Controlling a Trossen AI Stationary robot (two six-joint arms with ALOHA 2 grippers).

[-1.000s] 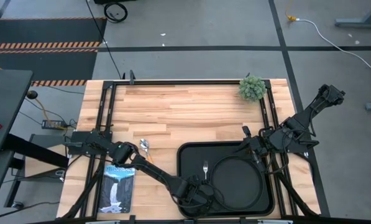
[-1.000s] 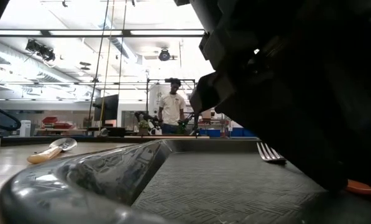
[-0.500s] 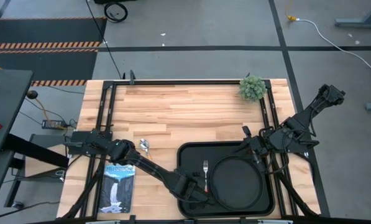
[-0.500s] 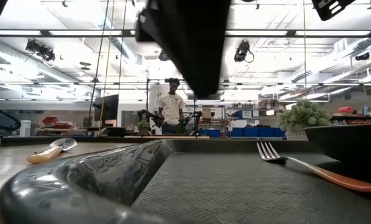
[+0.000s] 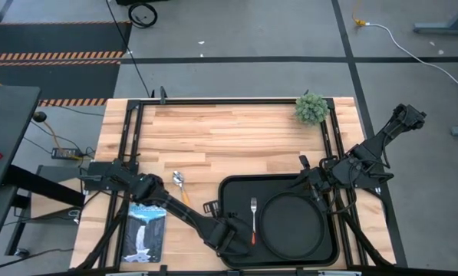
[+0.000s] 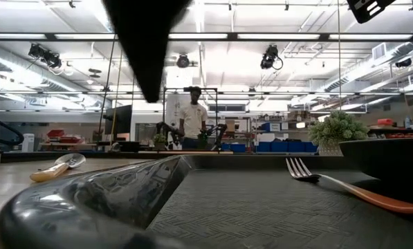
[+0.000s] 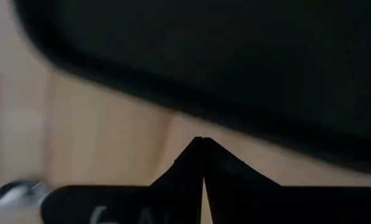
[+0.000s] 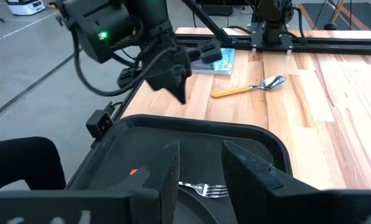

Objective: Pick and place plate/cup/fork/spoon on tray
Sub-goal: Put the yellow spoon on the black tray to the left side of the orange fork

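Black tray point(image 5: 230, 188) edge lies beneath the left gripper point(image 8: 178, 93), pressed together; right gripper point(image 8: 201, 165) spread.

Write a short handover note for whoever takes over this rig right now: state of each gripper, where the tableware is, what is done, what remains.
Left gripper: shut, empty, above the table by the tray's left edge.
Right gripper: open, empty, over the tray's right end.
Done: plate and fork are on the tray, fork left of the plate.
Left: spoon lies on the wood left of the tray. Cup: only an amber sliver shows in the low view, so confirm where it stands.
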